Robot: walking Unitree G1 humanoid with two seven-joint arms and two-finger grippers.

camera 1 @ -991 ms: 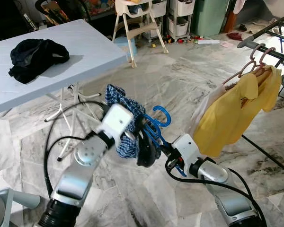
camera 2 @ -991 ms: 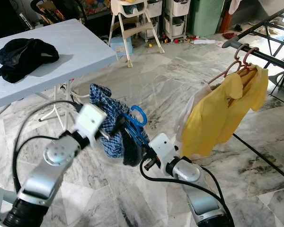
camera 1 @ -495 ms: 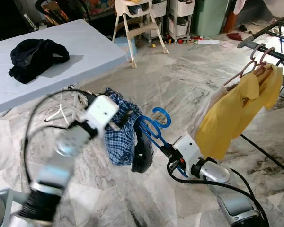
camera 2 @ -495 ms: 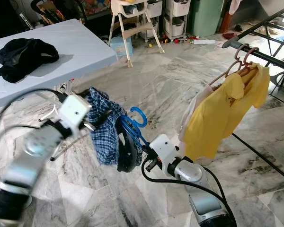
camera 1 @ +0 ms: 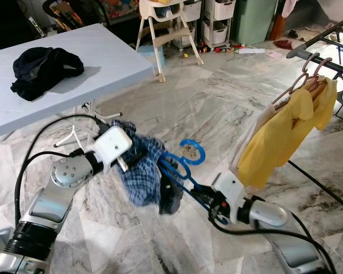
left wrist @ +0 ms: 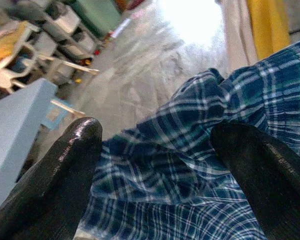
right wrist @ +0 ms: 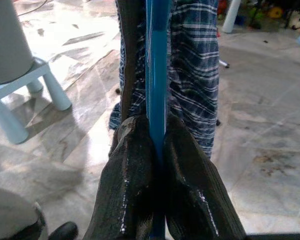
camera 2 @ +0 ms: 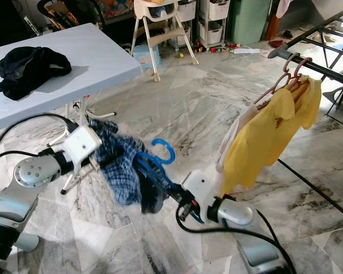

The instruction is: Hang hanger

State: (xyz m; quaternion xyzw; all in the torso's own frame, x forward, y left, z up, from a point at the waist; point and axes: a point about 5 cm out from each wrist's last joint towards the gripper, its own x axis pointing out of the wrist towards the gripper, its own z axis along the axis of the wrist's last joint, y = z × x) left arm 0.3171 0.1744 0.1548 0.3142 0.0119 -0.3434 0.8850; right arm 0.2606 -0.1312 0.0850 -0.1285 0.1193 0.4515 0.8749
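A blue plastic hanger [camera 1: 193, 153] carries a blue plaid shirt [camera 1: 143, 177], with a dark garment under it. My right gripper [camera 1: 208, 197] is shut on the hanger's lower bar; in the right wrist view its fingers [right wrist: 135, 150] pinch the blue bar [right wrist: 156, 75]. My left gripper [camera 1: 129, 161] is to the left of the hanger, open, its fingers wide apart at the plaid shirt [left wrist: 190, 150], which stretches between it and the hanger. The drying rack rail [camera 1: 326, 63] is at the far right, above and away from the hanger.
On the rail, a yellow shirt [camera 1: 286, 131] and a white garment hang from pink hangers. A light blue folding table [camera 1: 103, 51] with a black garment [camera 1: 43, 68] stands at the left. A high chair [camera 1: 166, 28] and storage drawers are behind. Marble floor lies between.
My left gripper has swung left and down. The right gripper and hanger have shifted slightly and tilted flatter.
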